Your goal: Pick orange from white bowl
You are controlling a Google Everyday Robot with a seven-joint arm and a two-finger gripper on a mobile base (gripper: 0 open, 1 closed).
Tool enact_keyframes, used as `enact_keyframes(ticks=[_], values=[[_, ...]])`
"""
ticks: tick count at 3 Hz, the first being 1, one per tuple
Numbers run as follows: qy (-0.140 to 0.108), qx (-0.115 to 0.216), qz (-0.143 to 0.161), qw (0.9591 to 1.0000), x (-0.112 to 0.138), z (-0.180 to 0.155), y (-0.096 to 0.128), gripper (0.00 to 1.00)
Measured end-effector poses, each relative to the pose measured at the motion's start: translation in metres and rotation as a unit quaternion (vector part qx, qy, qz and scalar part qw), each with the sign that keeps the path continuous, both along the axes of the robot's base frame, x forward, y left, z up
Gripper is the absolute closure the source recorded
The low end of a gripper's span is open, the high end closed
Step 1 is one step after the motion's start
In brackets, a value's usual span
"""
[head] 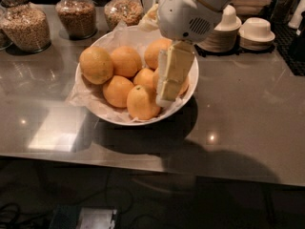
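The white bowl (95,112), lined with crinkled white paper, sits on the grey counter and holds several yellowish-orange oranges. The biggest orange (96,65) lies at the bowl's left. Others fill the middle, and one with a dark stem dot (141,102) lies at the front. My gripper (167,94) hangs from the white arm over the right side of the bowl, its cream fingers pointing down in front of the right-hand orange (183,86), which is mostly hidden behind it.
Several glass jars of grains (29,25) stand along the back left. Stacked off-white bowls and plates (231,30) and a second stack (256,31) stand at the back right. The counter's front edge (143,163) runs below the bowl.
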State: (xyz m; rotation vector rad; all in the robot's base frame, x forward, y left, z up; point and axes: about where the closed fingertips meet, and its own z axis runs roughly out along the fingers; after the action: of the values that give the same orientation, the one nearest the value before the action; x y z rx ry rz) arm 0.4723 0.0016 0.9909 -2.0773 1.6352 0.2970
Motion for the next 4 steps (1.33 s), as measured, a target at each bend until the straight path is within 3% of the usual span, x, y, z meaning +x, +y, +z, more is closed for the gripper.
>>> enact_keyframes(ticks=[2,4], values=[[0.006,0.050,0.082,0.9954,0.004,0.002,0.095,0.00],[-0.035,0.067,0.077,0.9942,0.037,0.000,0.158,0.00]])
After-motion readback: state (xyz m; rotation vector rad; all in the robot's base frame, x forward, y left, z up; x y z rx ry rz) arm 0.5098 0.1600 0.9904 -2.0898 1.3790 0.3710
